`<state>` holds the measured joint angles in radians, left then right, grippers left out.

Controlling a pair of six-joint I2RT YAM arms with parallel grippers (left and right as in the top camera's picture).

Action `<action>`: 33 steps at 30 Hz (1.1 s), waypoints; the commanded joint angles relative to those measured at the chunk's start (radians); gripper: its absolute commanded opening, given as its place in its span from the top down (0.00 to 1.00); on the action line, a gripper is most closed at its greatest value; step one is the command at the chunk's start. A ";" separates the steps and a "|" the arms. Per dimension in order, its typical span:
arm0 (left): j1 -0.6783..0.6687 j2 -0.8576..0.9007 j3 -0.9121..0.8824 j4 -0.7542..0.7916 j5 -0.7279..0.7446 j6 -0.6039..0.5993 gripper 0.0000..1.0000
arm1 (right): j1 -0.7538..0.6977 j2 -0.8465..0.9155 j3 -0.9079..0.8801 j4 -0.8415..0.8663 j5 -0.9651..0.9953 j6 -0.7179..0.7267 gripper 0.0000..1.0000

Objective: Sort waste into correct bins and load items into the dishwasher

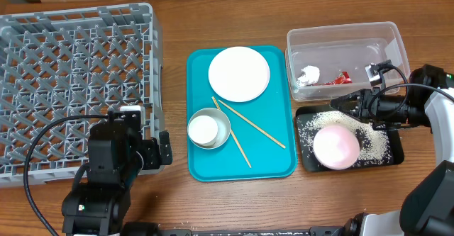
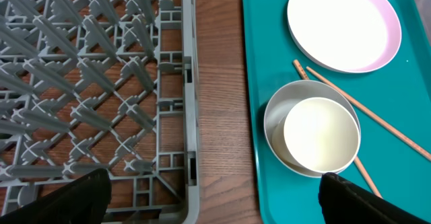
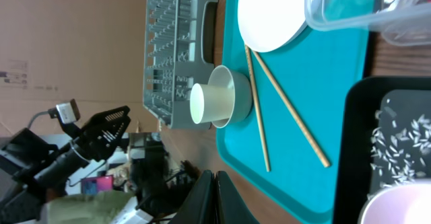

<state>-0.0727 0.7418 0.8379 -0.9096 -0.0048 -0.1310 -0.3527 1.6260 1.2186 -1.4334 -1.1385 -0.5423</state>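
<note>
The rack (image 1: 71, 80) stands empty on the left of the tabletop, so I judge that the waste sorting is about done and the loading has not yet begun. The teal tray (image 1: 273, 161) in the middle carries most of the dishes. The tub (image 1: 340, 27) at the far right holds the napkin (image 1: 308, 75) and the wrapper (image 1: 339, 79). Just in front of the tub, the black tray (image 1: 396, 151) holds the rice (image 1: 376, 142).

The plate (image 1: 239, 74) lies flat at the teal tray's far end. The pink bowl (image 1: 336, 147) sits on the rice, and I cannot tell which way up it is. The grey bowl (image 1: 222, 126) has the cup (image 1: 202, 130) nested in it, and the two chopsticks (image 1: 252, 126) lie splayed beside it.

The left fingers (image 2: 81, 197) are spread wide and empty, between the rack's edge and the grey bowl. The right fingers (image 3: 205, 197) are pressed together on nothing, over the black tray's far edge.

The next move probably calls for the right arm to reach down to the pink bowl on the rice.
</note>
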 commanded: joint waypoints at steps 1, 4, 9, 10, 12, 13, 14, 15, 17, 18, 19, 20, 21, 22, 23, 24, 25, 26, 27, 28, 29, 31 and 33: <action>-0.005 0.002 0.018 0.002 -0.006 -0.003 0.00 | 0.005 -0.012 0.029 -0.004 -0.005 0.015 0.96; -0.005 0.002 0.018 0.002 -0.006 -0.003 0.00 | 0.005 -0.012 0.029 0.012 0.125 0.024 0.84; -0.005 0.002 0.018 0.002 -0.006 -0.003 0.00 | 0.012 -0.012 0.029 0.039 0.266 0.151 0.84; -0.005 0.002 0.018 0.002 -0.006 -0.003 0.00 | 0.022 -0.012 0.029 0.048 0.309 0.193 0.84; -0.005 0.002 0.018 0.002 -0.006 -0.003 0.00 | 0.053 -0.012 0.028 0.074 0.426 0.299 0.84; -0.005 0.002 0.018 0.002 -0.006 -0.003 0.00 | 0.075 -0.012 0.026 0.095 0.502 0.367 0.84; -0.005 0.003 0.018 0.002 -0.006 -0.003 0.00 | 0.098 -0.012 0.024 0.112 0.579 0.434 0.82; -0.005 0.003 0.018 0.003 -0.006 -0.003 0.00 | 0.131 -0.012 0.023 0.131 0.679 0.519 0.80; -0.005 0.003 0.018 0.005 -0.006 -0.003 0.00 | 0.186 -0.012 0.023 0.153 0.782 0.605 0.78; -0.005 0.003 0.018 0.005 -0.006 -0.003 0.00 | 0.215 -0.012 0.023 0.163 0.802 0.627 0.77; -0.005 0.003 0.018 0.005 -0.006 -0.003 0.00 | 0.246 -0.012 0.023 0.171 0.805 0.634 0.76; -0.005 0.003 0.018 0.005 -0.006 -0.003 0.00 | 0.277 -0.012 0.023 0.179 0.809 0.649 0.75; -0.005 0.003 0.018 0.005 -0.006 -0.003 0.00 | 0.303 -0.012 0.023 0.185 0.823 0.674 0.71; -0.005 0.003 0.018 0.004 -0.006 -0.003 0.00 | 0.330 -0.012 0.023 0.189 0.863 0.728 0.64; -0.005 0.003 0.018 0.004 -0.006 -0.003 0.00 | 0.357 -0.012 0.023 0.191 0.912 0.787 0.62; -0.005 0.003 0.018 0.002 -0.006 -0.003 0.00 | 0.382 -0.012 0.023 0.191 0.953 0.830 0.61; -0.005 0.003 0.018 0.002 -0.006 -0.003 0.00 | 0.395 -0.012 0.022 0.191 0.969 0.845 0.61; -0.005 0.003 0.018 0.001 -0.006 -0.003 0.00 | 0.416 -0.012 0.020 0.192 0.990 0.864 0.61; -0.005 0.004 0.018 0.002 -0.006 -0.003 0.00 | 0.438 -0.012 0.016 0.194 1.005 0.891 0.62; -0.005 0.004 0.018 0.002 -0.006 -0.003 0.00 | 0.455 -0.012 0.012 0.196 1.016 0.914 0.62; -0.005 0.004 0.018 0.001 -0.006 -0.003 0.00 | 0.474 -0.012 0.006 0.201 1.028 0.938 0.62; -0.005 0.004 0.018 0.001 -0.006 -0.003 0.00 | 0.506 -0.012 -0.010 0.216 1.054 0.978 0.63; -0.005 0.004 0.018 0.001 -0.006 -0.003 0.00 | 0.533 -0.012 -0.037 0.241 1.083 1.014 0.63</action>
<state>-0.0727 0.7429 0.8379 -0.9100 -0.0048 -0.1310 0.1463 1.6260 1.2144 -1.2167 -0.1486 0.3531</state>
